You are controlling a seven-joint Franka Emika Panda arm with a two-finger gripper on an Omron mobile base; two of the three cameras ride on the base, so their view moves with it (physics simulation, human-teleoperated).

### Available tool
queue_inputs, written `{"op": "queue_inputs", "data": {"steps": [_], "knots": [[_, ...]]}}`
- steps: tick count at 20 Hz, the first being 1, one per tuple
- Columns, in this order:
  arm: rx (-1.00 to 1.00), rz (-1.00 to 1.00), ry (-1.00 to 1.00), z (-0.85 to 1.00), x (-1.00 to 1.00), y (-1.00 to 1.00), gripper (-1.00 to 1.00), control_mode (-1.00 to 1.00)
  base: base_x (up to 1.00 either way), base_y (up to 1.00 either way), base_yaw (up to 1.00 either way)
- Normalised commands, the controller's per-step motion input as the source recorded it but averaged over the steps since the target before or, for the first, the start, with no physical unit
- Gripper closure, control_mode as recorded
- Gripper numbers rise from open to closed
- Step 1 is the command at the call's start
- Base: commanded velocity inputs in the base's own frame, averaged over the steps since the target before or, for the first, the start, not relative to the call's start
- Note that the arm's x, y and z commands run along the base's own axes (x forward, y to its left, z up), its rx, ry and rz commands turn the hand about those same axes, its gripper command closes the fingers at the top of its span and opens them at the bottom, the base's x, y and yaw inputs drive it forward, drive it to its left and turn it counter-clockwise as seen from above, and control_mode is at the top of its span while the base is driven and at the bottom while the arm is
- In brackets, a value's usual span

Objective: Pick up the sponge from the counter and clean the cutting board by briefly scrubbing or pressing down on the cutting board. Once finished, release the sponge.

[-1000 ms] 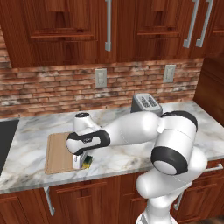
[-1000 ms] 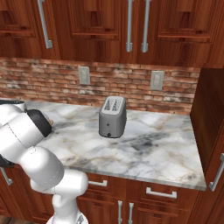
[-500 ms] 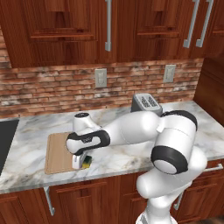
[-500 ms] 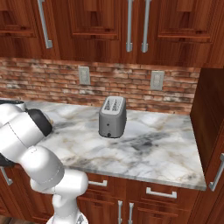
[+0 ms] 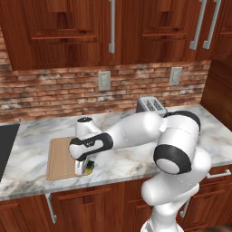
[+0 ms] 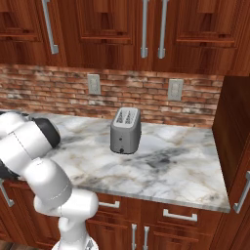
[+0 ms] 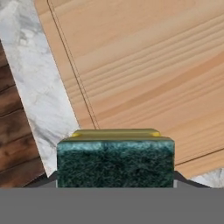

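Note:
In the left base view my gripper [image 5: 83, 169] points down at the near right corner of the tan wooden cutting board [image 5: 59, 156] on the marble counter [image 5: 131, 161]. It is shut on the sponge [image 5: 89, 166], a small yellow block with a dark green layer. From the hand view the sponge [image 7: 116, 159] sits between my jaws with its green face toward the camera and a yellow edge above it. Beyond it lies the cutting board [image 7: 144, 65], with its rim running diagonally beside a strip of counter [image 7: 39, 100]. I cannot tell whether the sponge touches the board.
A grey toaster [image 5: 152, 106] [image 6: 126, 130] stands at the back of the counter [image 6: 166, 161], right of the board. A dark cooktop [image 5: 7, 145] borders the counter at the far left. The counter's front edge runs just near of the board. Two wall outlets sit on the brick backsplash.

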Motion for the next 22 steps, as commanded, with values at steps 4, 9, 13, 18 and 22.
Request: {"op": "queue_inputs", "data": {"steps": [4, 9, 13, 18, 22], "knots": [[0.00, 0.05, 0.00, -0.19, 0.33, 0.04, 1.00, -1.00, 0.00, 0.00, 0.00], [0.00, 0.07, 0.00, -0.27, 0.31, 0.13, 1.00, -1.00, 0.00, 0.00, 0.00], [-0.01, 0.09, 0.00, -0.31, 0.15, 0.17, 1.00, -1.00, 0.00, 0.00, 0.00], [0.00, 0.09, 0.00, -0.29, 0.10, 0.15, 1.00, -1.00, 0.00, 0.00, 0.00], [0.00, 0.08, -0.03, -0.18, 0.19, 0.03, 1.00, -1.00, 0.00, 0.00, 0.00]]}}
